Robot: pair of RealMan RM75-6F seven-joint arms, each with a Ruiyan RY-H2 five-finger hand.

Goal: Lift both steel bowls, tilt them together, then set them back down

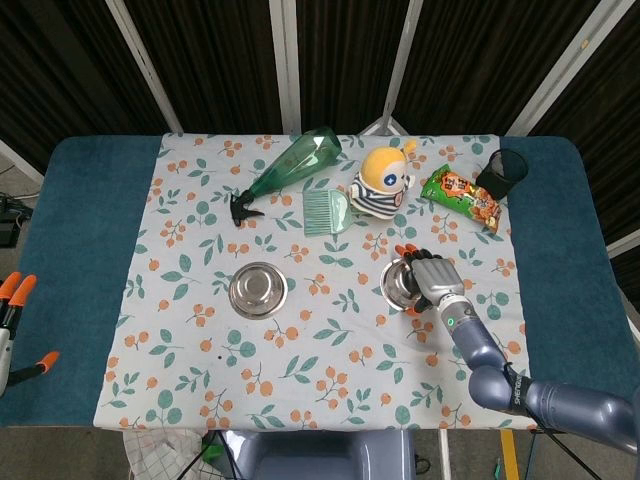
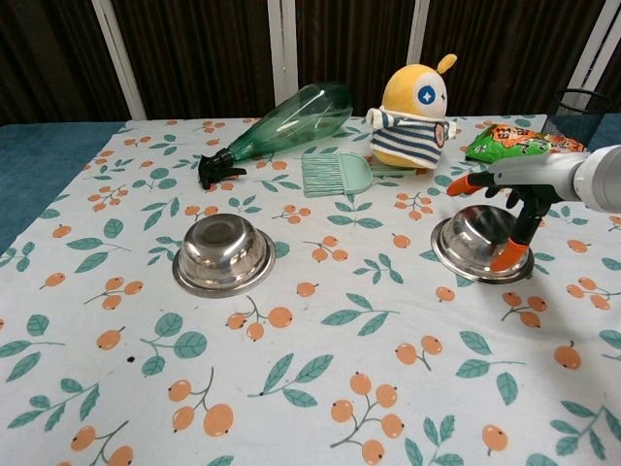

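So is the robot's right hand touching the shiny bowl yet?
Cannot tell. In the chest view the right hand arches over the right steel bowl, thumb tip down by its rim, but neither view plainly shows contact or a gap.

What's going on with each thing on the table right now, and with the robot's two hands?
Left steel bowl: upside down on the cloth, untouched.
Right steel bowl: upside down on the cloth, under the right hand.
Right hand: over that bowl, fingers spread, no grip.
Left hand: off the table's left edge, holding nothing.
Spray bottle: lying down.
Plush toy: upright.
Mesh cup: upright.
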